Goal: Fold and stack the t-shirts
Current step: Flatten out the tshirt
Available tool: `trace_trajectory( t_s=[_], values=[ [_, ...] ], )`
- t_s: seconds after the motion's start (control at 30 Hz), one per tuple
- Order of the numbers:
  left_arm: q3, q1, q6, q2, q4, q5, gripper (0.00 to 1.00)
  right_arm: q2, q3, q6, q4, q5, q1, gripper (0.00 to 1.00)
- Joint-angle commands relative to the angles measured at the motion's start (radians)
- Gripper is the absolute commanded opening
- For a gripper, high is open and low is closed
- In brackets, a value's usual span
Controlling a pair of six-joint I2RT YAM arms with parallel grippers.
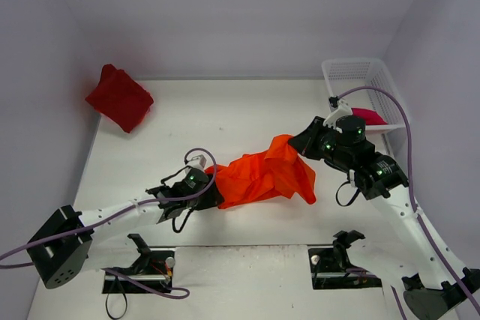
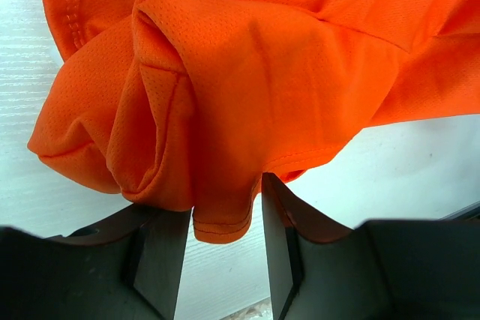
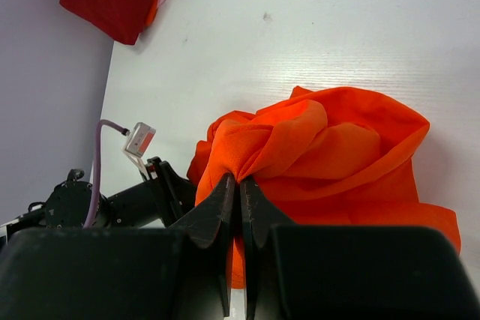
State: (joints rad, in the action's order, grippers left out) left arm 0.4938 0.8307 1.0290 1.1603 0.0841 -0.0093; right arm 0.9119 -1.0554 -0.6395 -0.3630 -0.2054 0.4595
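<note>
1. While the overhead view takes in the whole white table (image 1: pixel 225 110), it shows the orange t-shirt (image 1: pixel 266 177) crumpled near the middle, between the two arms. The left gripper (image 1: pixel 217 194) is at its left edge and the right gripper (image 1: pixel 297 142) at its raised far-right corner.
2. Only that view shows the crimson-pink t-shirt (image 1: pixel 369 116). It lies inside the white mesh basket (image 1: pixel 358 73) at the far right corner, partly hidden behind the right arm.
3. The dark red t-shirt (image 1: pixel 118 97) lies folded into a compact square at the far left, well apart from the orange one. The right wrist view also catches it, at its top left.
4. The left wrist view alone shows how the left jaws stand: partly apart, with a hemmed fold of orange cloth reaching in between the fingers (image 2: pixel 169 245) and filling the gap. Whether they press it cannot be told.
5. The right wrist view alone shows the right fingers closed together, a peak of orange cloth pinched at their tips and drawn up from the heap.
</note>
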Motion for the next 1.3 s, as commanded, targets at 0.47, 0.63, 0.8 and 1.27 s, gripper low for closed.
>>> trace_trajectory(
  t_s=[0.47,0.63,0.8,1.27],
  values=[
    [0.065,0.028,-0.014,-0.076,0.065,-0.054,0.36,-0.016,0.011,-0.006,0.067,0.009,0.002,0.0],
    [0.066,0.034,-0.012,-0.1,0.098,-0.055,0.36,-0.018,0.011,-0.008,0.067,0.009,0.001,0.0],
    [0.052,0.038,-0.003,-0.116,0.086,-0.067,0.35,-0.018,0.009,-0.005,0.067,0.009,0.002,0.0],
    [0.077,0.044,-0.006,-0.002,-0.004,-0.043,0.33,-0.001,0.003,0.001,0.067,0.012,0.001,0.0]
  ],
)
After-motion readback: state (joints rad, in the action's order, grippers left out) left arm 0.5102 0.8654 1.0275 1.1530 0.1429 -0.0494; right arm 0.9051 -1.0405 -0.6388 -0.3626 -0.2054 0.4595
